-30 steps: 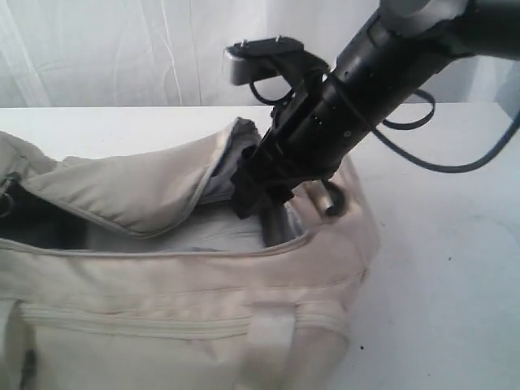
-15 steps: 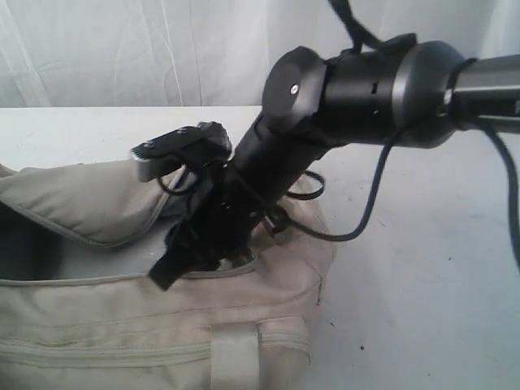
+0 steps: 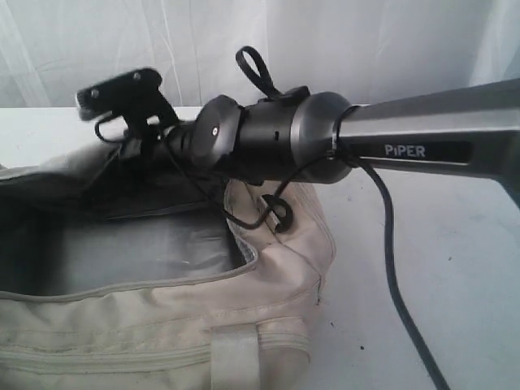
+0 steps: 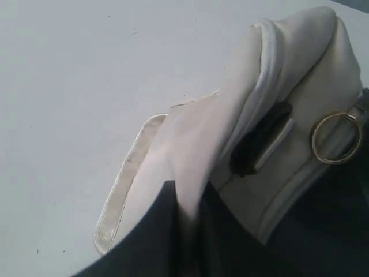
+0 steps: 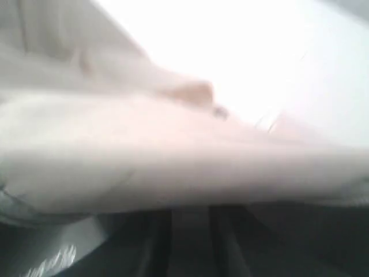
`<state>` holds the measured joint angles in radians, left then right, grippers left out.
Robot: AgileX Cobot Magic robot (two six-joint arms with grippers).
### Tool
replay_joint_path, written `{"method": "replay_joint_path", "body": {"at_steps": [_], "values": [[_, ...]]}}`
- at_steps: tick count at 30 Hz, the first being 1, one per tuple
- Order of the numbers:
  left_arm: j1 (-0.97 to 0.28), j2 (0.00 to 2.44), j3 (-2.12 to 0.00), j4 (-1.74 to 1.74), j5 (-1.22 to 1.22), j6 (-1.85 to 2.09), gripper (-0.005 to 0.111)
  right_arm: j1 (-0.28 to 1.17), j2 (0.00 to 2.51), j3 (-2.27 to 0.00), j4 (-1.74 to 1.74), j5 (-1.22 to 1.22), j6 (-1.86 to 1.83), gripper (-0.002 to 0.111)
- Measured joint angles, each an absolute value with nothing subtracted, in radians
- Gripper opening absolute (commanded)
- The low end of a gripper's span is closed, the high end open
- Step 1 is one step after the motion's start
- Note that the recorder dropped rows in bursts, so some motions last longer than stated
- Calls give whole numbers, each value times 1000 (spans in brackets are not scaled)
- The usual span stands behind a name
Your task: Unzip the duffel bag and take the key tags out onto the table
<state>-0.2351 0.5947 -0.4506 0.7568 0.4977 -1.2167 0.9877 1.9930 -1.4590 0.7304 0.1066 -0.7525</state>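
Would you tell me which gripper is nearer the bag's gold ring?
Left gripper: it pinches bag fabric beside the ring; right gripper is at the far flap.

Support surface and its load. A plain white table (image 3: 455, 260) runs back to the edge that meets a white curtain (image 3: 341, 49). One item rests directly on it: a cream duffel bag (image 3: 162, 325), set toward the near left of the visible surface, its top open on a grey lining. The left wrist view shows the table (image 4: 75, 86) bare beside the bag (image 4: 190, 144), with a satin webbing handle (image 4: 124, 184) apparently lying flat on it. Small dark specks (image 3: 361, 348) dot the surface near the bag's right end.
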Motion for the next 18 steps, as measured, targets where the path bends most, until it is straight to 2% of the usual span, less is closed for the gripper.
{"method": "replay_joint_path", "body": {"at_steps": [2, 4, 8, 18], "values": [[-235, 595, -451, 754, 498, -1205, 0, 988, 2025, -1535, 731, -66, -755, 23], [-235, 595, -451, 752, 496, -1187, 0, 963, 2091, -1626, 741, -115, -740, 23], [-235, 595, -451, 752, 496, -1175, 0, 898, 2204, -1728, 764, 83, -628, 23], [-235, 580, -496, 912, 538, -1247, 0, 897, 2062, -1744, 712, 631, -774, 23]]}}
